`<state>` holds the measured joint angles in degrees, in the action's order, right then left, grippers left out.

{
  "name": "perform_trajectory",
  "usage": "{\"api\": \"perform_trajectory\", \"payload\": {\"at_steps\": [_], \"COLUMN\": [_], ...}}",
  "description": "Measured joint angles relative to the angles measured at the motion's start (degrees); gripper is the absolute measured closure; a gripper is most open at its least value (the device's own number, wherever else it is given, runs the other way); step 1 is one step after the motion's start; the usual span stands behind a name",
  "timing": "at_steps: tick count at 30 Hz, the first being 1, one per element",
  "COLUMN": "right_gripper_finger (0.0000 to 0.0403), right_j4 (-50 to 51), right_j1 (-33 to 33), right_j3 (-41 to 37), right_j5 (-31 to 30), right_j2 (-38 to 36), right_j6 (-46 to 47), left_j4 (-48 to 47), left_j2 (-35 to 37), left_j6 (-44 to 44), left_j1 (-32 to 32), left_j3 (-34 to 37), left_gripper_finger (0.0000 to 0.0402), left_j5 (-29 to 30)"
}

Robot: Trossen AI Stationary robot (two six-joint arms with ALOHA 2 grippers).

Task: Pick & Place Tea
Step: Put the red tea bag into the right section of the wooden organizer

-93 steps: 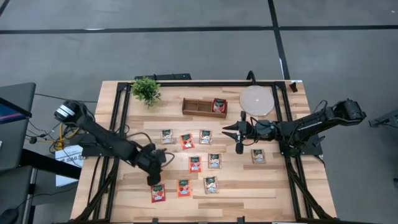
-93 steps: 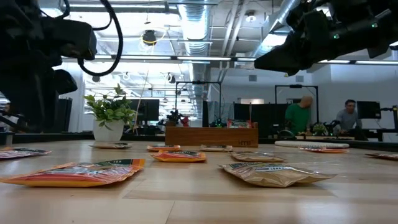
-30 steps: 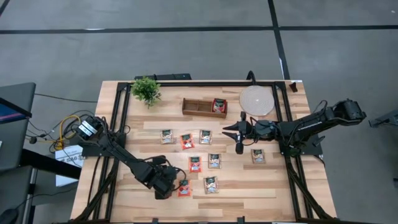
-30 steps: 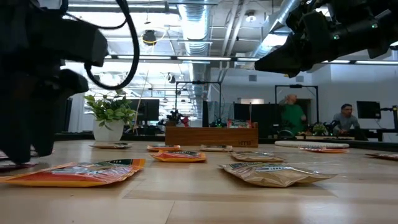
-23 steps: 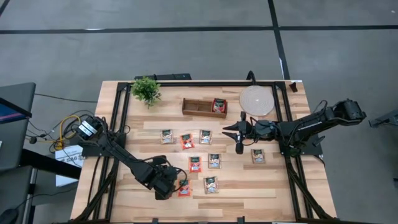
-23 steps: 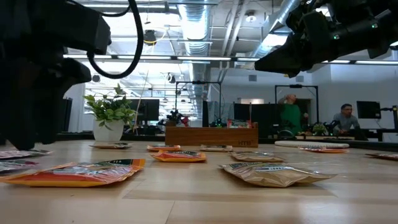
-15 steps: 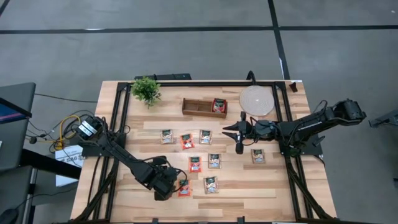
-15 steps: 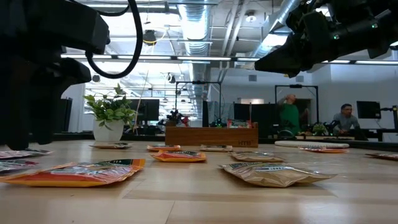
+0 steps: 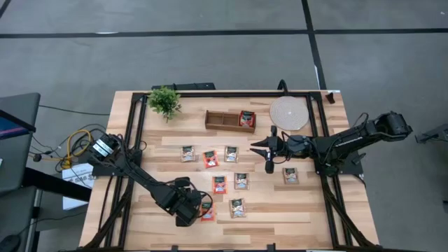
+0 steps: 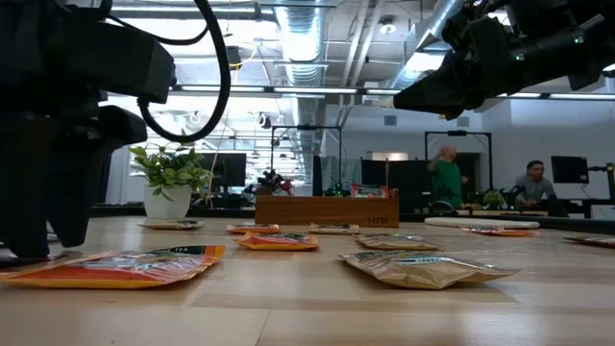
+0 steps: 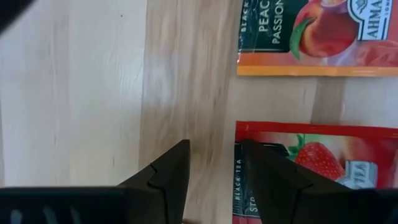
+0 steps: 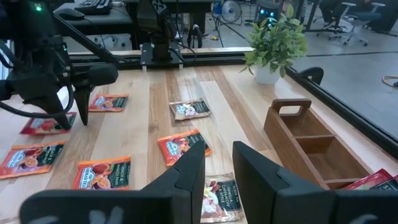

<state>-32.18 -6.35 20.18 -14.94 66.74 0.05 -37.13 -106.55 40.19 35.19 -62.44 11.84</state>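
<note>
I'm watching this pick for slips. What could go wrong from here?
The left gripper stands open over the edge of the red strawberry tea sachet, not its middle; closing could pinch only a corner or push the flat packet away. The orange peach sachet lies close by and may get nudged.

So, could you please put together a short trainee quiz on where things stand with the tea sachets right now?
1. True or false: the wooden tray holds a red sachet in one end compartment.
2. Which tool is down at the strawberry sachet near the table's front edge? A. the left tool B. the right tool C. neither
3. Fill in: the right tool hangs over the middle of the table with its fingers ____ and nothing between them.

Key: 1 true; 2 A; 3 open.
</note>
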Motion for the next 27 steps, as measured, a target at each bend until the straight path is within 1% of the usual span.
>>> {"api": "perform_trajectory", "payload": {"at_steps": [10, 16, 18, 21, 27], "right_gripper_finger": [0.0327, 0.0327, 0.0327, 0.0327, 0.0327], "right_j4": [-0.2, -0.2, -0.2, -0.2, -0.22], "right_j1": [0.0, -0.02, -0.01, 0.0, 0.0], "right_j3": [0.0, 0.0, 0.0, 0.0, 0.0], "right_j5": [0.02, 0.04, 0.04, 0.04, 0.07], "right_j2": [0.0, 0.0, 0.0, 0.0, 0.0], "right_j6": [0.0, 0.0, 0.0, 0.0, 0.09], "left_j4": [1.3, 0.17, -0.08, -0.68, -2.01], "left_j2": [0.2, 0.05, 0.16, 0.79, 3.35], "left_j6": [-0.57, -1.31, -1.98, -2.06, -1.72], "left_j1": [-0.38, -0.37, -0.39, -0.39, -0.39], "left_j3": [0.18, 0.27, 0.34, 0.42, 0.51], "left_gripper_finger": [0.0256, 0.0278, 0.0286, 0.0293, 0.0296], "left_j5": [0.16, 5.1, 5.94, 5.87, 5.55]}}
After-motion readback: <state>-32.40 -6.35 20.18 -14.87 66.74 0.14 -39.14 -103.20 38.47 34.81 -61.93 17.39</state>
